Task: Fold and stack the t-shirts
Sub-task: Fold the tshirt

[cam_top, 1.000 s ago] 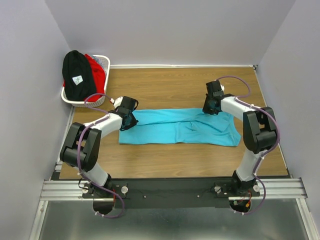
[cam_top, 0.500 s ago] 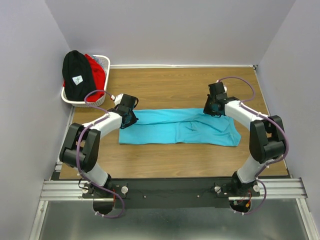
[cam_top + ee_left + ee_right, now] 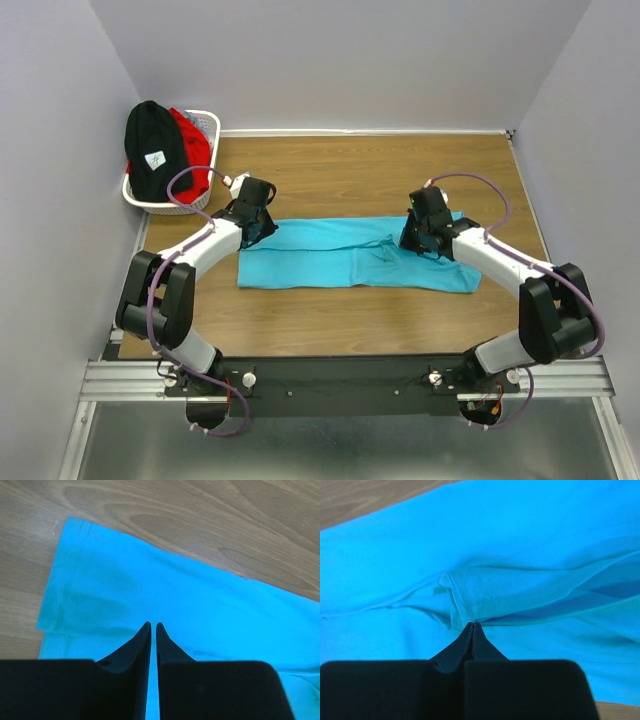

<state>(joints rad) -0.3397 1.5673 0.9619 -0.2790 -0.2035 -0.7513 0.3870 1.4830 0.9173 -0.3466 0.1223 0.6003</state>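
Wooden tabletop (image 3: 380, 165) is seen boxed in by pale walls on three sides, with a broad band of bare wood left beyond the cloth and a narrower strip kept between the cloth and the near edge. Across the middle a turquoise t-shirt (image 3: 330, 262) is spread as a long strip, its near edge running roughly parallel to the tabletop's front and its stitched hem forming the left end. A white lattice basket (image 3: 213, 121) is set in the far left corner, well apart from that shirt. Over its near rim a black t-shirt (image 3: 150, 150) with a small white label is heaped, and a red t-shirt (image 3: 193, 142) is tucked just beside it. The left hand (image 3: 153, 625) is placed at the shirt's far left corner, its fingers drawn nearly together above the turquoise cloth. The right hand (image 3: 473, 624) is pressed fully together on a puckered ridge of the same shirt near its right end.
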